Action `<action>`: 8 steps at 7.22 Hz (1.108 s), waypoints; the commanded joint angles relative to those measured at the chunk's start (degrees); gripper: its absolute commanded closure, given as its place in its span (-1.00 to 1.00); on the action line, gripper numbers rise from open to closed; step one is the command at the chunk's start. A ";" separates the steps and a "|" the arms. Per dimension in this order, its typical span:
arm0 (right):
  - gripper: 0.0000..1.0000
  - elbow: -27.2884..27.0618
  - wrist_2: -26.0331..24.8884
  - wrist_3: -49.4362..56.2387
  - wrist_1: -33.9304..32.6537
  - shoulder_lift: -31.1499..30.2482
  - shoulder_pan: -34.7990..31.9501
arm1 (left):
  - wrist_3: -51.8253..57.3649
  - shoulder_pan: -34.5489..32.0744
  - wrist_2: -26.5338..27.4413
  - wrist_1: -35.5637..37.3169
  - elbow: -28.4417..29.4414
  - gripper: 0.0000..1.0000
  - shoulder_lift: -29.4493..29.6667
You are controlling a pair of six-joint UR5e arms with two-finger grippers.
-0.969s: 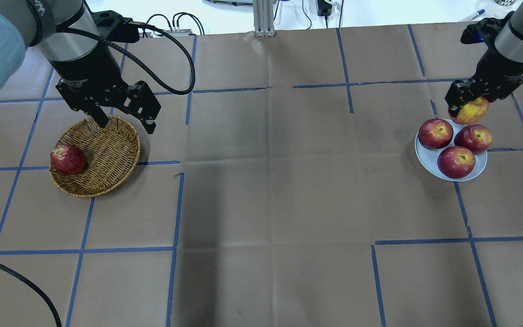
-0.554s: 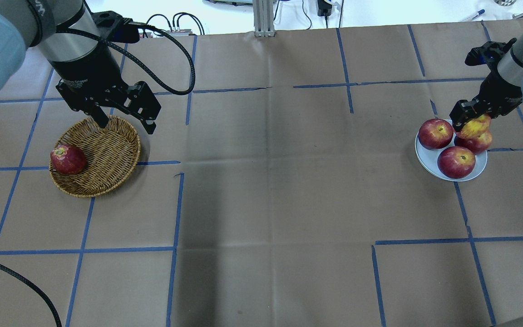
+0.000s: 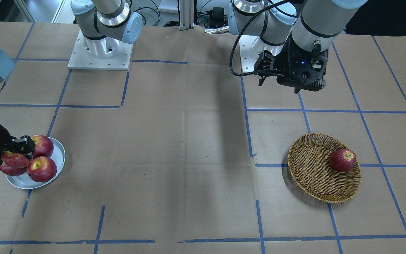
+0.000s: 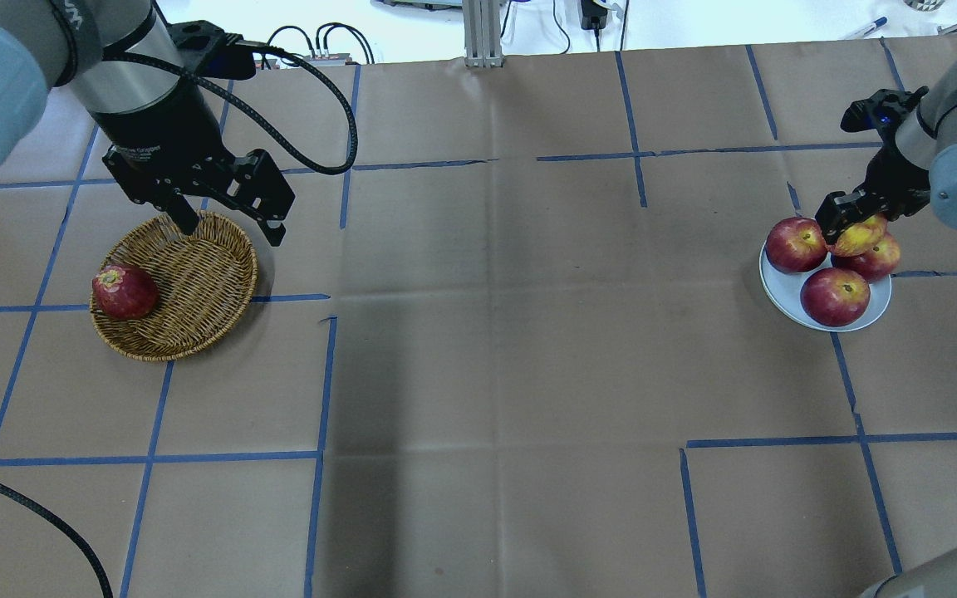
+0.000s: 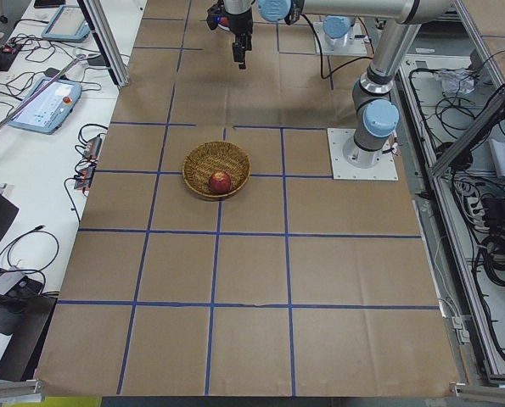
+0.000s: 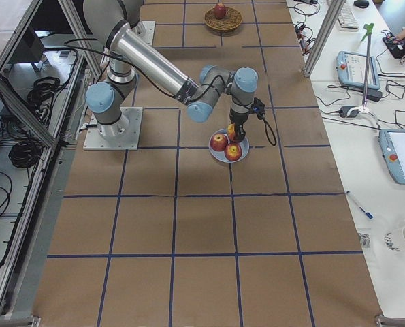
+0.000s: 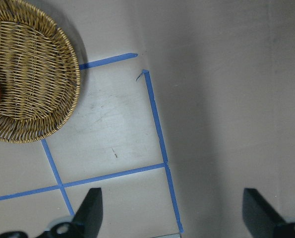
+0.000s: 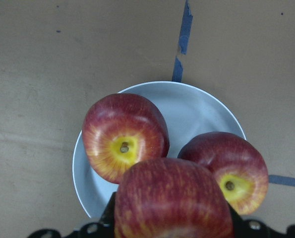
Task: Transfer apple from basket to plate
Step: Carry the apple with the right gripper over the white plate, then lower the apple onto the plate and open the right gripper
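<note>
Overhead exterior, apple [image 4: 861,237]: pinkish-red, held directly above the plate [image 4: 784,287], low over the three deep-red apples [image 4: 836,296]; contact with them cannot be confirmed.
Right gripper [image 4: 855,227]: fingers clamped on the apple's sides, spread to its full width.
Release: the plate is crowded; released onto the rounded tops, the apple would likely come to rest on the other apples.
Risk, shove: lowering further could push a seated apple off the plate.
Left gripper [image 4: 232,231]: well apart from the plate, fingers wide apart, holding nothing.
Basket [image 4: 196,282]: well apart from the plate; one darker apple [image 4: 124,291] inside.
</note>
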State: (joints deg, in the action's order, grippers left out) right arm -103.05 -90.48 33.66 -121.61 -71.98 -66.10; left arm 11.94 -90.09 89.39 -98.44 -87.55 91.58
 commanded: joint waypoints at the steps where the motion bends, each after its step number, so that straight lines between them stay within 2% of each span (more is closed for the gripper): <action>1: -0.35 -0.22 -0.40 -0.08 -0.12 0.35 0.09 | 0.01 0.00 0.00 0.09 -0.25 -0.98 -0.35; 2: -0.38 -0.31 -0.66 -0.08 0.40 0.09 0.09 | 0.01 0.00 0.00 0.00 -0.51 -0.98 -0.61; 3: -0.89 -0.39 -0.84 -0.08 0.67 -0.09 0.09 | 0.01 0.00 0.00 0.09 -0.51 -0.98 -0.62; 4: -1.00 -0.48 -2.23 -0.08 1.28 -0.18 0.09 | 0.01 0.00 0.00 0.00 -0.60 -0.98 -0.70; 6: -1.00 0.30 -2.59 -0.43 5.13 -2.36 0.00 | 0.01 0.00 0.00 0.00 -0.60 -0.98 -0.70; 8: -1.00 1.35 -2.42 -1.31 9.08 -7.71 -0.43 | 0.01 0.00 0.00 0.00 -0.60 -0.98 -0.70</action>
State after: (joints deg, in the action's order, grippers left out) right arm -102.53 -92.99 32.93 -115.27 -76.56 -66.22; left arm 11.95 -90.09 89.38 -98.44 -88.15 90.88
